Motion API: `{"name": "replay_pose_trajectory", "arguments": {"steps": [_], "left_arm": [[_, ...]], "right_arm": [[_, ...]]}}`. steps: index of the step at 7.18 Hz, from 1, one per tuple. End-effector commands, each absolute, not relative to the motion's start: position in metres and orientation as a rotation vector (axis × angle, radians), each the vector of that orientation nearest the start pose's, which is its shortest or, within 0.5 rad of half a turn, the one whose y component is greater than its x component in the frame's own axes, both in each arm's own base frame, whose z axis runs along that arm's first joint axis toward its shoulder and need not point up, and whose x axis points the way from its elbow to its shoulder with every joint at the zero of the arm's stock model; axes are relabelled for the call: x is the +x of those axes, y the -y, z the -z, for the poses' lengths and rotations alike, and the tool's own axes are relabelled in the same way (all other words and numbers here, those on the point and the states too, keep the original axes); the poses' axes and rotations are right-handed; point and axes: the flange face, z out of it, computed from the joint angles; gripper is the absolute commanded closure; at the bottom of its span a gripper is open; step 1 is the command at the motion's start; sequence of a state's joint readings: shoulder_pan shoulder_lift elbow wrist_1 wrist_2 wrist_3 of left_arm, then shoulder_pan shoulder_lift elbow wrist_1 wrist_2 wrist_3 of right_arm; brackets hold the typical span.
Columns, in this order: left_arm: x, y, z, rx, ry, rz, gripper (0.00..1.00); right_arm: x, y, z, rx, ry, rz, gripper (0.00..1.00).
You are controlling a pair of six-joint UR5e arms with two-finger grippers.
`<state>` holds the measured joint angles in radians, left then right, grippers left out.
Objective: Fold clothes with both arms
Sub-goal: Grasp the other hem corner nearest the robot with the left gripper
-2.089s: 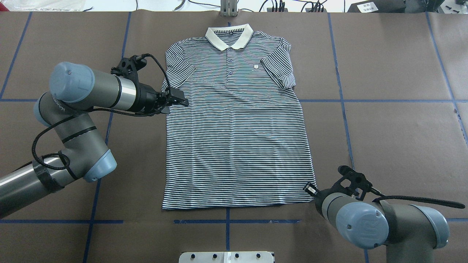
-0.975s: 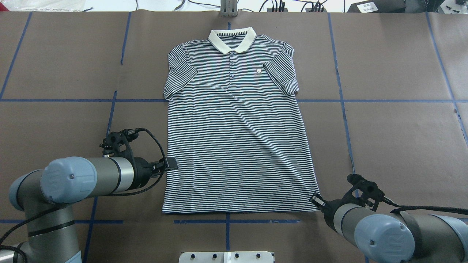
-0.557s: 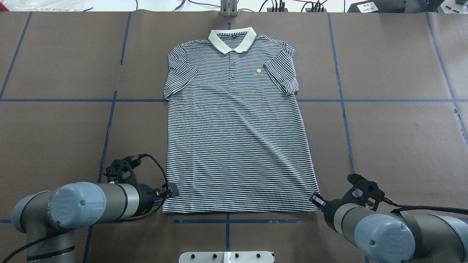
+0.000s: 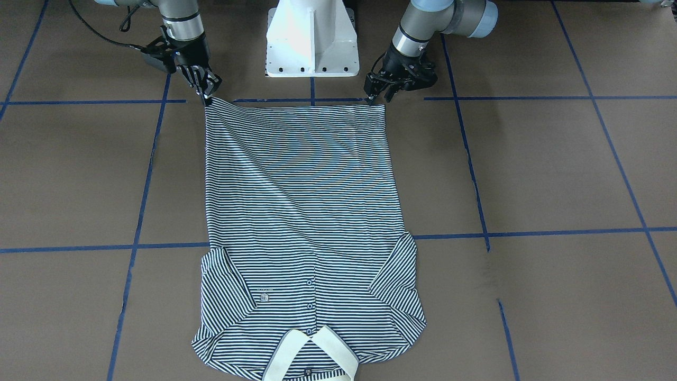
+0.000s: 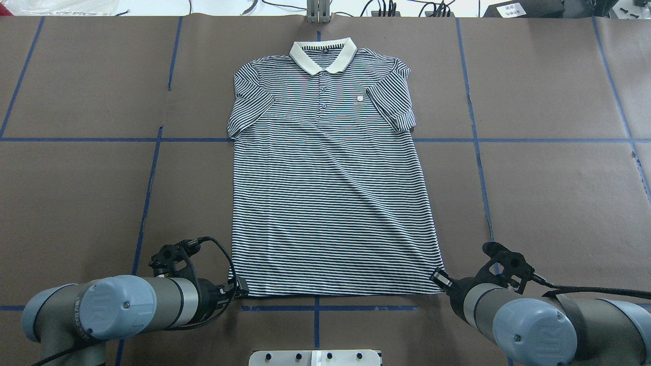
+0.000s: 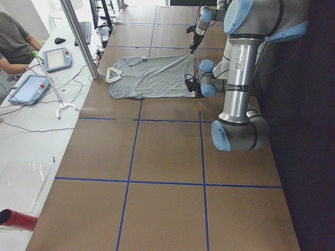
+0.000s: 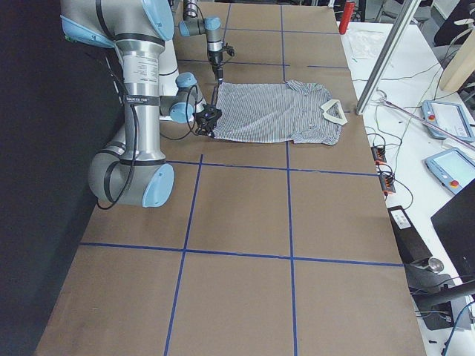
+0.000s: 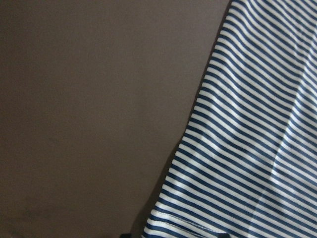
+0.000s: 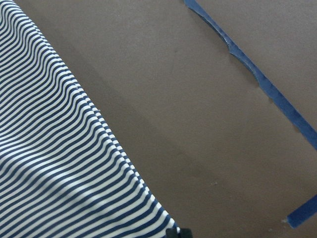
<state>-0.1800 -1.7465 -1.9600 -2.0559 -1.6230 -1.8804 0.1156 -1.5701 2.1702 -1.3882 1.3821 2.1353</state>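
The striped polo shirt (image 5: pixel 330 183) lies flat and face up on the brown table, its cream collar (image 5: pixel 322 51) at the far edge. My right gripper (image 5: pixel 438 278) is shut on the hem's right corner; in the front view its fingertips (image 4: pixel 206 99) pinch that corner, which is drawn to a point. My left gripper (image 5: pixel 239 291) stands at the hem's left corner. In the front view the left gripper (image 4: pixel 378 99) has its fingers spread open on either side of the corner. The left wrist view shows the hem corner (image 8: pixel 163 223) at its bottom edge.
The white pedestal base (image 4: pixel 312 37) stands just behind the hem, between the arms. Blue tape lines (image 5: pixel 478 140) cross the brown table cover. Beyond the collar are a metal post (image 6: pixel 78 36), tablets and cables on a white bench, and a seated person (image 6: pixel 13 42).
My left arm has swept from the shirt's left sleeve down its left edge to the hem corner. Early on the right gripper pulled the hem slightly nearer; since then it has held still.
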Motion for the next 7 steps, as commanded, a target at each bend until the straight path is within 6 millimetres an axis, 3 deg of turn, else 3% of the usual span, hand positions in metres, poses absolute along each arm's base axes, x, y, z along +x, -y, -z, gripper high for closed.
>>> {"name": "replay_pose_trajectory", "arguments": {"steps": [1,4,5,7], "left_arm": [[0.5119,0.2214,-0.3361,-0.115,-1.034,0.412,0.41],[0.5125,0.2214,-0.3376,-0.108,-1.023,0.415,0.47],[0.5125,0.2214,-0.3376,-0.108,-1.023,0.415,0.56],[0.5119,0.2231,-0.3380,-0.105,-1.021,0.419,0.90]], "right_arm": [[-0.4426,0.2049,-0.3666,0.002,0.816,-0.717,1.00],[-0.4423,0.2048,-0.3674,0.002,0.814,-0.717,1.00],[-0.4423,0.2048,-0.3674,0.002,0.814,-0.717,1.00],[-0.4426,0.2041,-0.3674,0.002,0.814,-0.716,1.00]]}}
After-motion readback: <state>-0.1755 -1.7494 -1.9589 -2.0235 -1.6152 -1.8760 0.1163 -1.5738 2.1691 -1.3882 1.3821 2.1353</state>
